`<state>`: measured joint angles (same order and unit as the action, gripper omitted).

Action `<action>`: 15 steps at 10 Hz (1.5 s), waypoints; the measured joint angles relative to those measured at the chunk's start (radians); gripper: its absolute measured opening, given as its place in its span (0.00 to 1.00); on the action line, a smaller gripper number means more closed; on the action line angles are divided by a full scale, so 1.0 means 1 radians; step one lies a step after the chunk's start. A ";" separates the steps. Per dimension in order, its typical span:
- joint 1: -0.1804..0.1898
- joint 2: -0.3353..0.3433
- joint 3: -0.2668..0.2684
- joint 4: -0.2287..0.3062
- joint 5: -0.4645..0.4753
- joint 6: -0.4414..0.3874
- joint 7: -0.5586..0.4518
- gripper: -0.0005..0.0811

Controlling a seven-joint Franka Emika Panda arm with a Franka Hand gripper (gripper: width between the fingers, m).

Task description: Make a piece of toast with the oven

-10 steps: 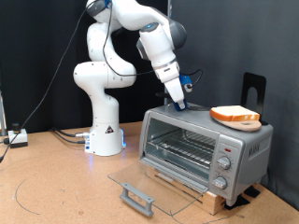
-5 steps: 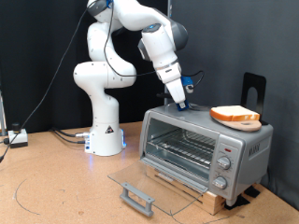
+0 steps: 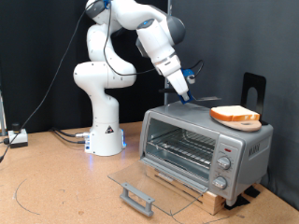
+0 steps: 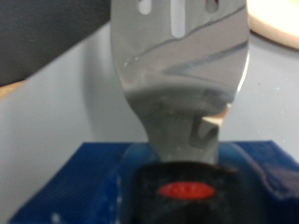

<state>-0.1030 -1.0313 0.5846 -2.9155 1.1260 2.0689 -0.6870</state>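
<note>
Exterior view: oven (image 3: pixel 201 145) open, rack bare; toast (image 3: pixel 234 116) on top; pincer (image 3: pixel 188 96) grips spatula (image 4: pixel 179 70).

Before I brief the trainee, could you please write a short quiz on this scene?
1. True or false: the glass door of the toaster oven is shut.
2. Where is the piece of toast? A) on the wire rack inside B) on the round wooden board on top of the oven C) on the table
3. The end effector is above the oven's top. Which tool fills the wrist view?
Key: 1 false, it lies open; 2 B; 3 a slotted metal spatula.
</note>
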 joint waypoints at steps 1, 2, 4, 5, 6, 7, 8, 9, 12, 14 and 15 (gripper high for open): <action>-0.001 -0.029 -0.034 0.001 -0.028 -0.044 0.000 0.49; -0.001 -0.059 -0.057 0.000 -0.047 -0.078 0.000 0.49; -0.013 -0.053 -0.045 0.025 -0.040 -0.051 0.011 0.49; -0.033 -0.057 -0.055 0.027 -0.045 -0.037 0.027 0.49; -0.064 -0.059 -0.076 0.030 -0.074 -0.043 0.050 0.49; -0.098 -0.059 -0.096 0.034 -0.110 -0.054 0.073 0.49; -0.132 -0.059 -0.116 0.038 -0.141 -0.064 0.079 0.49; -0.162 -0.059 -0.139 0.042 -0.169 -0.074 0.079 0.49; -0.225 -0.057 -0.246 0.050 -0.224 -0.112 0.029 0.49; -0.263 -0.051 -0.328 0.061 -0.281 -0.149 -0.017 0.49; -0.282 -0.047 -0.365 0.066 -0.315 -0.165 -0.040 0.49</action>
<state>-0.3850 -1.0782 0.2193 -2.8495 0.8111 1.9034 -0.7266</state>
